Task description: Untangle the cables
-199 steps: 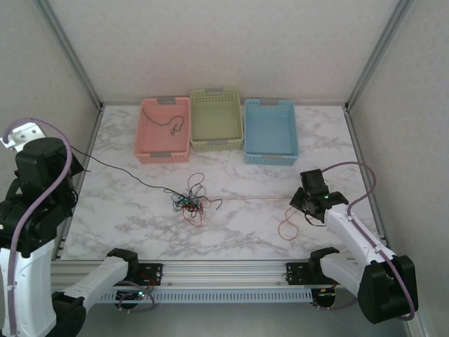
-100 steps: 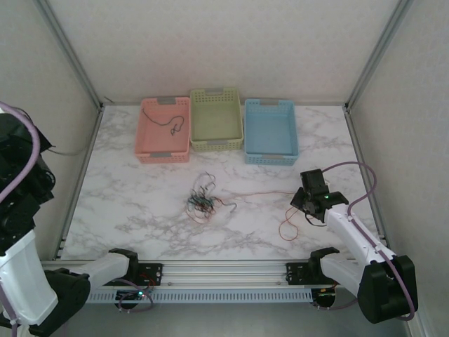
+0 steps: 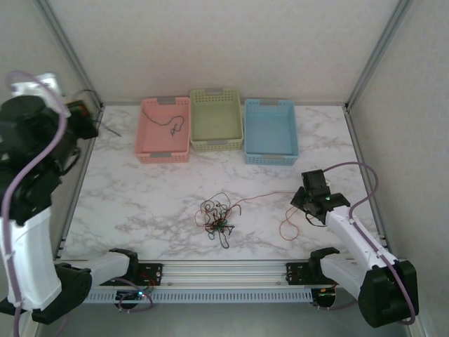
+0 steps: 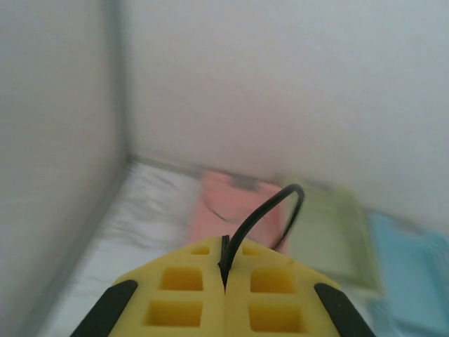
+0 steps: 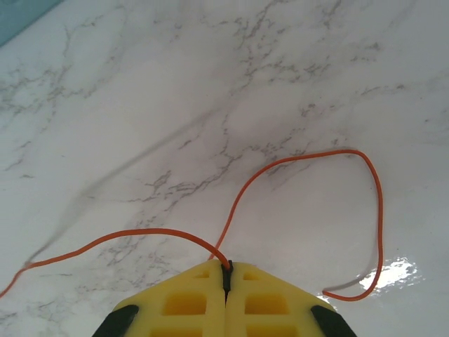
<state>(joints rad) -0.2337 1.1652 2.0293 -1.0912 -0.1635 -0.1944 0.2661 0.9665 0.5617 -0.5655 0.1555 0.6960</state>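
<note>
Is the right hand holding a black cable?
No, the right hand is closed on the red-orange cable, which comes out from between its yellow pads.

Left arm (image 3: 31,175) reared high, left gripper (image 4: 224,270) pinched closed; right arm (image 3: 354,235) stretched low, right gripper (image 5: 226,275) likewise closed

The right gripper (image 5: 226,275) pinches a red-orange cable (image 5: 280,165) between closed jaws; it loops across the marble table (image 5: 140,84).

Marble table (image 3: 140,196), pink basket (image 3: 163,157), green basket (image 3: 217,145), blue basket (image 3: 271,159), tangled cables (image 3: 217,216) near front
</note>
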